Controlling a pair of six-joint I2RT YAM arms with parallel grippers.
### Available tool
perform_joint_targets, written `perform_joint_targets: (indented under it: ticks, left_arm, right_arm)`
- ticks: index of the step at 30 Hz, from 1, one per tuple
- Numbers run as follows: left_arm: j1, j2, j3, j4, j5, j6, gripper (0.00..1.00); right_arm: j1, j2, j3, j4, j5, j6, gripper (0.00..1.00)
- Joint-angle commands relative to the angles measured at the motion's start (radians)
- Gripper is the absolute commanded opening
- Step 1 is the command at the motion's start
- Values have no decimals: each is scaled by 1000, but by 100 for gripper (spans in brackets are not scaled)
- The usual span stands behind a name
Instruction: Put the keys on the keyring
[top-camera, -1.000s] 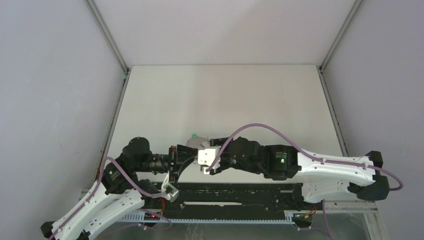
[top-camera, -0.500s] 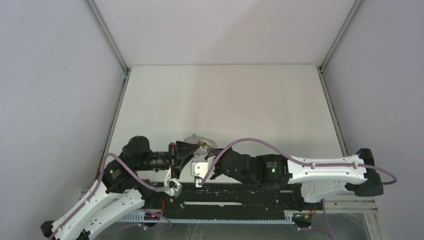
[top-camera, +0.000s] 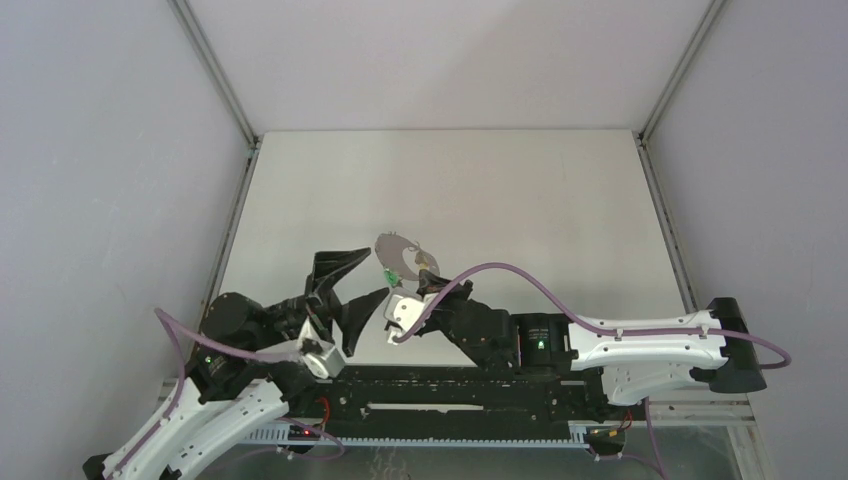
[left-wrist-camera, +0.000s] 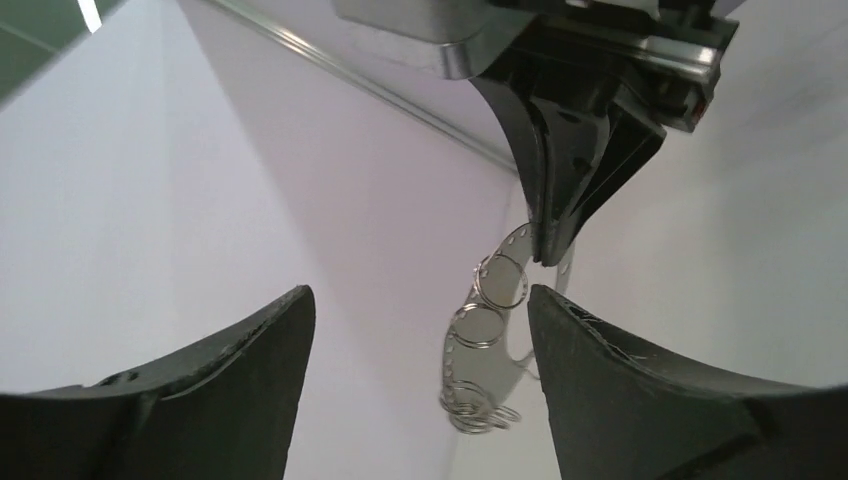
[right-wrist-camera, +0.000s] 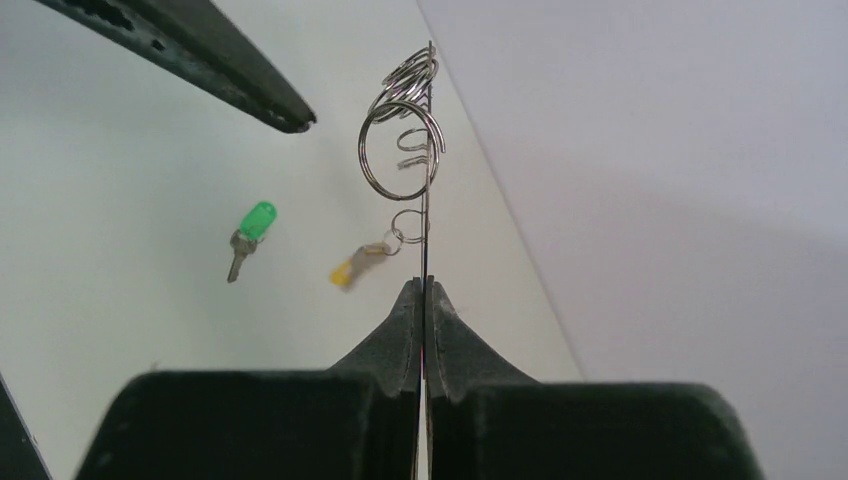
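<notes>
Clamping the keyring (top-camera: 392, 246) by its rim, my right gripper (right-wrist-camera: 424, 290) holds it up edge-on over the table (right-wrist-camera: 120, 200). My left gripper (left-wrist-camera: 418, 300) hangs just beside it, jaws spread wide around nothing. The yellow-orange key (right-wrist-camera: 352, 268), blurred, seems to dangle from a small rim loop; the green key (right-wrist-camera: 250, 232) sits apart.

The off-white table (top-camera: 500, 190) fills the centre of the top view, its surface plain and matte. One green-headed key (right-wrist-camera: 248, 238) lies flat on it, left of centre in the right wrist view, blade pointing lower left
</notes>
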Motion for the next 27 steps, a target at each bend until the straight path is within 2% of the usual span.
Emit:
perform_joint_targets:
  ticks: [1, 4, 6, 8, 10, 12, 16, 20, 27]
  left_arm:
    - [-5, 17, 54, 24, -43, -456, 76]
    - [-5, -4, 12, 0, 11, -586, 58]
    - [-4, -34, -40, 8, 21, -586, 43]
    - [-3, -58, -77, 15, -2, -507, 39]
    - [-3, -79, -113, 49, -41, -327, 42]
    - [-4, -94, -163, 184, -126, -129, 46]
    - [-4, -82, -234, 366, -182, 97, 56]
    - [-4, -87, -286, 502, -182, 136, 62]
    - [-4, -118, -291, 504, -109, 100, 66]
  right_arm:
    - [-1, -11, 20, 105, 36, 64, 0]
    - [-19, -12, 61, 58, -3, 125, 0]
    - [-25, -15, 89, 0, -27, 151, 0]
    - [-28, -15, 104, -22, -37, 154, 0]
    - [-29, -16, 115, -41, -49, 156, 0]
    - [-31, -13, 125, -60, -66, 167, 0]
    - [-34, 1, 162, -121, -112, 208, 0]
    - [-34, 20, 190, -164, -130, 240, 0]
    - [-36, 42, 213, -194, -145, 257, 0]
